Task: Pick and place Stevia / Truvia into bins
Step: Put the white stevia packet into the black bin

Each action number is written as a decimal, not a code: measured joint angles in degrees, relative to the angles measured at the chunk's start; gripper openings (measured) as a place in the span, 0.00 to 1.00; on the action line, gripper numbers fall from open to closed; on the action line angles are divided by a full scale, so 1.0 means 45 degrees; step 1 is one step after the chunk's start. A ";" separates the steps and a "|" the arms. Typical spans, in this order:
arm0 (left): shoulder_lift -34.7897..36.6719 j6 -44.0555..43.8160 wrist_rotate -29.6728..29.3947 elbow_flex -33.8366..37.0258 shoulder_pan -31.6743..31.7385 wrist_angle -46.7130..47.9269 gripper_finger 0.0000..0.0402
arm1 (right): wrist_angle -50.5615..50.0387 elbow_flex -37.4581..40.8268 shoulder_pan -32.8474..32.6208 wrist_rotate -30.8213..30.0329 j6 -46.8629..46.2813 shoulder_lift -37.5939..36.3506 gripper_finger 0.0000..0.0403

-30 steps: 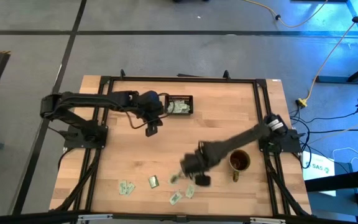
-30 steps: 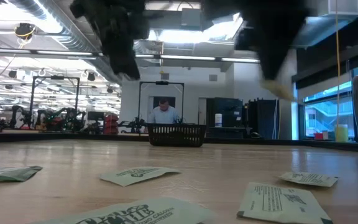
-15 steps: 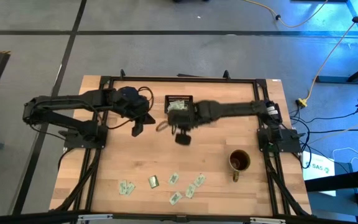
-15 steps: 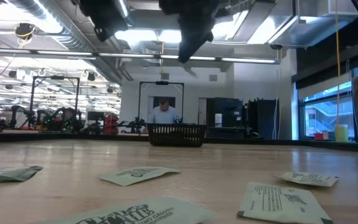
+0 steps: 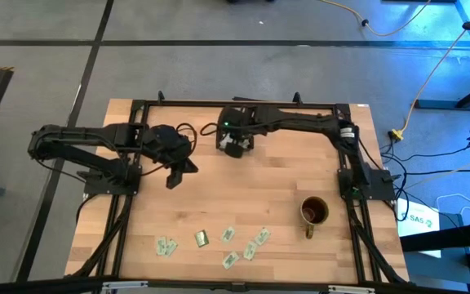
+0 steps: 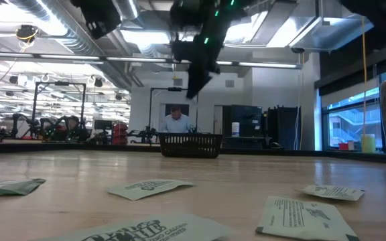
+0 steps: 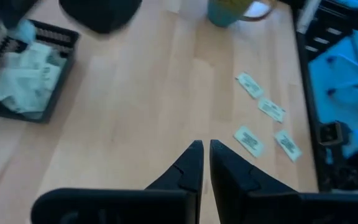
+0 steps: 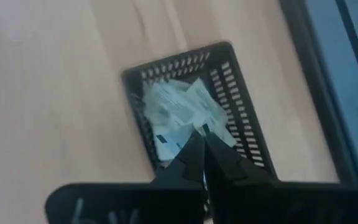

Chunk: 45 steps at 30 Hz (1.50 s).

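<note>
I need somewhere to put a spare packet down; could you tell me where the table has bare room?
The wide middle strip of the table is bare, between the black tray at the far edge and the loose packets along the near edge. The mug takes the right side; the near edge is crowded.

The wooden table [image 5: 219, 196] carries loose packets [image 5: 228, 235], a black tray [image 8: 235, 99], and a mug [image 5: 314, 211].

Bin [image 5: 237, 137] at table's [image 5: 243, 208] 12 o'clock edge, packets [image 8: 178, 115] inside. Mug [image 5: 315, 211] toward 4 o'clock. Loose packets [image 5: 228, 235] scattered along 6 o'clock edge.
</note>
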<state>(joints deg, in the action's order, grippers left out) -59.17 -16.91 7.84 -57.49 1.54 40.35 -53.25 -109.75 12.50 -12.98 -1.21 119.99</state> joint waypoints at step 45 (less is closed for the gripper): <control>-0.0199 -0.0469 -0.1376 0.0005 -0.4693 0.5306 0.18 | 0.1703 0.1126 -0.1511 0.0898 -0.0819 -0.0094 0.23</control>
<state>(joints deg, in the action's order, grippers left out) -60.07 -19.02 1.65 -57.47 -19.58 64.23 -45.58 -104.68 5.70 -8.94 -4.90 119.57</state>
